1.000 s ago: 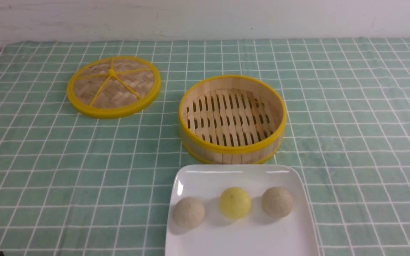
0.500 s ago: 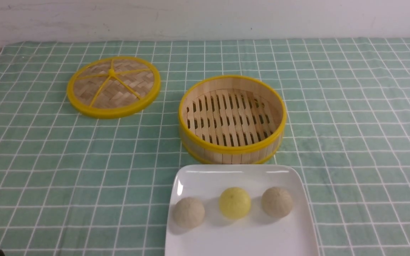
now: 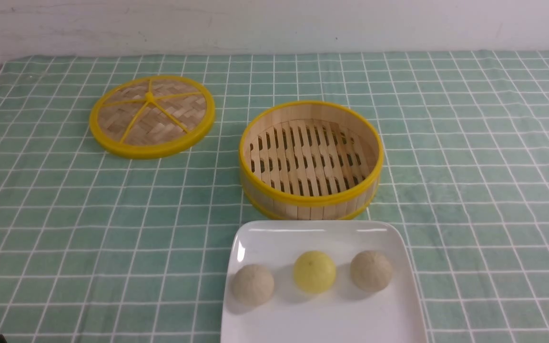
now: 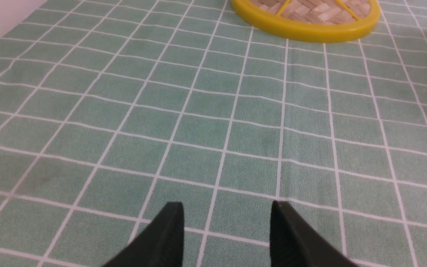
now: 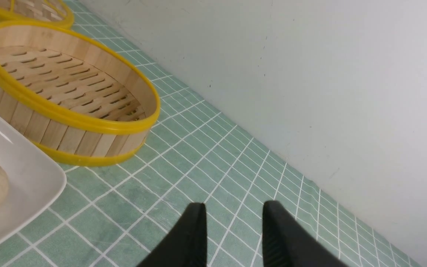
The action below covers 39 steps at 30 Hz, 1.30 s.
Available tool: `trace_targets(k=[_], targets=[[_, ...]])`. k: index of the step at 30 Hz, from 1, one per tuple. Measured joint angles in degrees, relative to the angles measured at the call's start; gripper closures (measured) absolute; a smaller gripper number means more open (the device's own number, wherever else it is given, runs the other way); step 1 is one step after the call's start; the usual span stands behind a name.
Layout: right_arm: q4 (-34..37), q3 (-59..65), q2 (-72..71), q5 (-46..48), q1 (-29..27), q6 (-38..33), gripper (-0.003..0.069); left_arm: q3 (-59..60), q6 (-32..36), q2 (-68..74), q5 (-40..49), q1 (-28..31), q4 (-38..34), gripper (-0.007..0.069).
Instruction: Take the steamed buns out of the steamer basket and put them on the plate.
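Three steamed buns (image 3: 314, 272) in a row on the plate (image 3: 322, 319), at 6 o'clock in the front view: beige, yellow, beige. Steamer basket (image 3: 310, 160) at centre, just beyond the plate's far edge, floor bare. Woven lid (image 3: 152, 115) at 10 o'clock from the basket, flat on the green checked cloth (image 3: 470, 157). Left gripper (image 4: 226, 211) parted, holding nothing, over bare cloth. Right gripper (image 5: 234, 211) parted too, holding nothing, well short of the wall (image 5: 310, 74).
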Motion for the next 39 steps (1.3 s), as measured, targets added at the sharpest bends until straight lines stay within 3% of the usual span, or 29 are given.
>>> trace_targets(k=[24,30,39], targets=[[2.1,0.0,0.0,-3.1,0.0,0.0,0.0419,0.0,0.0,0.0,0.0,0.0,0.0,0.0279],[16.1,0.0,0.0,-3.9,0.0,0.0,0.0419,0.0,0.0,0.0,0.0,0.0,0.0,0.0279],[47.0,0.0,0.0,-1.2,0.0,0.0,0.0419,0.0,0.0,0.0,0.0,0.0,0.0,0.0279]])
